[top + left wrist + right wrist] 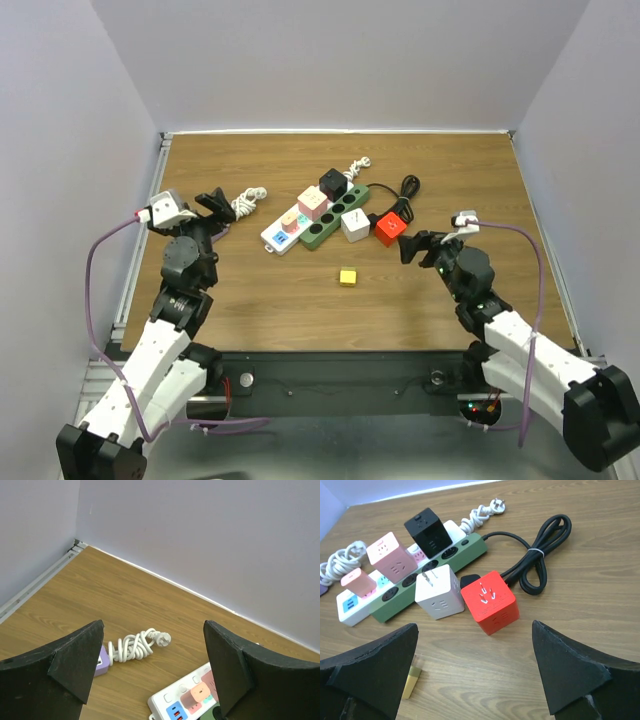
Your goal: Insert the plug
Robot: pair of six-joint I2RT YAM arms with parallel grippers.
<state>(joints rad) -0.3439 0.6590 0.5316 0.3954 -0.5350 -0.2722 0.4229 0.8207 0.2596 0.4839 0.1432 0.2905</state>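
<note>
A red cube plug (490,602) lies on the table with its metal prongs up, beside a white cube plug (437,592) whose prongs also show. Both rest against the green power strip (470,547), beside a white one that carries a black cube (427,530) and a pink cube (392,560). My right gripper (475,675) hovers open just in front of the red cube (390,228), holding nothing. My left gripper (218,213) is open and empty at the left, above a coiled white cord (135,645).
The white power strip (285,235) with a small pink plug (200,694) lies left of the green one. A coiled black cable (405,190) sits behind the red cube. A small yellow block (347,277) lies alone in front. A purple block (101,661) sits at the cord's end.
</note>
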